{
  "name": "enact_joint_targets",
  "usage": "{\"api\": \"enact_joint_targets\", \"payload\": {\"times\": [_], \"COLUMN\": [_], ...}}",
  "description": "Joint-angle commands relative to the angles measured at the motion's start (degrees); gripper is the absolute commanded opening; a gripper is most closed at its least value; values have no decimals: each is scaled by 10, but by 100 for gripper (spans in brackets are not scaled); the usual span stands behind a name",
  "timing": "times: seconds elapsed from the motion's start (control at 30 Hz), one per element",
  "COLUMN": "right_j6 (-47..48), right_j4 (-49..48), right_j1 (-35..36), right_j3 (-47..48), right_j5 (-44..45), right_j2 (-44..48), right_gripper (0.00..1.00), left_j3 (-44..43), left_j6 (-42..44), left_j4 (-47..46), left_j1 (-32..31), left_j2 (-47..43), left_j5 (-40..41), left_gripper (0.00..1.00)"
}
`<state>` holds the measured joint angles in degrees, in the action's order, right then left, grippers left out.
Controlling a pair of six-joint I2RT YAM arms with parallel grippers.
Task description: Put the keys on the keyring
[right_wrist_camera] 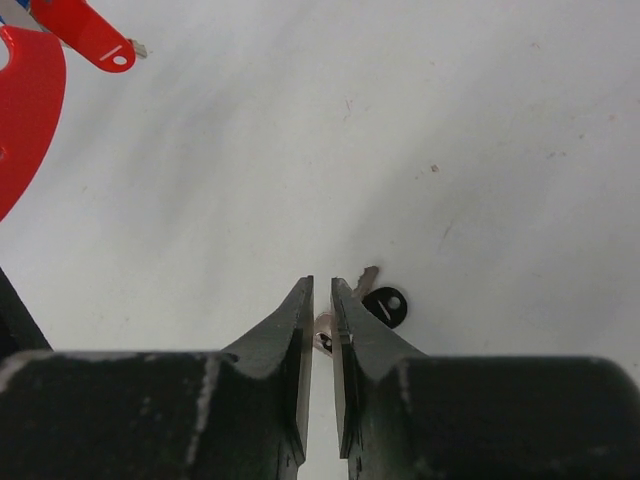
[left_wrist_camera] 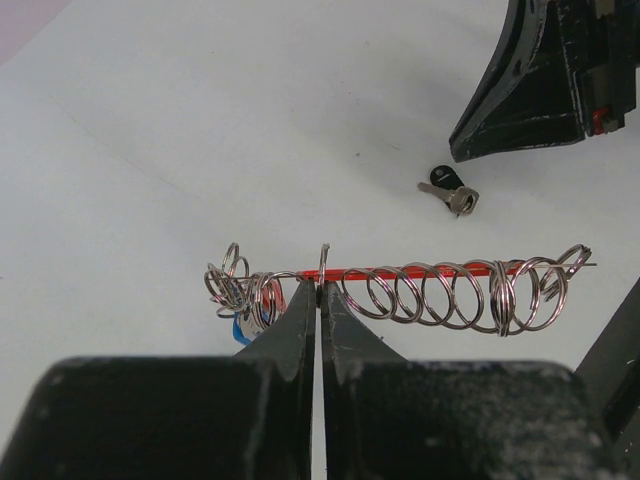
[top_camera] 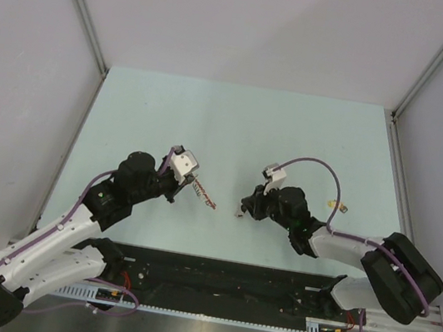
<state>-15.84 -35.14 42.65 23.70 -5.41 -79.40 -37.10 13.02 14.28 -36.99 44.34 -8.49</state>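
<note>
My left gripper (left_wrist_camera: 320, 290) is shut on one thin upright loop of the keyring (left_wrist_camera: 440, 290), a run of metal rings strung along a red strip. A blue bit (left_wrist_camera: 240, 330) hangs under the cluster of rings at its left end. From above, the left gripper (top_camera: 191, 185) holds the keyring (top_camera: 205, 196) at mid-table. A black-headed key (right_wrist_camera: 385, 305) lies flat on the table. My right gripper (right_wrist_camera: 321, 285) hovers just over its metal end, jaws a narrow gap apart and gripping nothing. The same key (left_wrist_camera: 450, 188) lies apart from the right fingers (left_wrist_camera: 520, 90).
A small yellow-headed key (top_camera: 338, 206) lies on the table right of the right arm's wrist. Red plastic pieces (right_wrist_camera: 30, 110) show at the top left of the right wrist view. The pale table (top_camera: 236, 126) has grey walls on three sides.
</note>
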Motion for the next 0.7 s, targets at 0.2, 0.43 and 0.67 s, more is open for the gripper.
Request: {"api": "enact_joint_targets", "payload": {"times": [0.2, 0.43, 0.67], "right_j6": [-11, 15, 157], "right_j4": [261, 379, 358], "right_j1": [1, 31, 31], "right_j3": [41, 127, 151], "right_j5": [35, 32, -30], "right_j2": [92, 51, 9], "right_gripper": [30, 38, 34], "left_j3": [-17, -17, -17], "left_j6": [-4, -2, -2], "left_j4": [-34, -32, -32], "left_j1": [-3, -3, -3], "left_j2": [1, -6, -14], "left_j5": [0, 7, 7], "left_gripper": [0, 0, 0]}}
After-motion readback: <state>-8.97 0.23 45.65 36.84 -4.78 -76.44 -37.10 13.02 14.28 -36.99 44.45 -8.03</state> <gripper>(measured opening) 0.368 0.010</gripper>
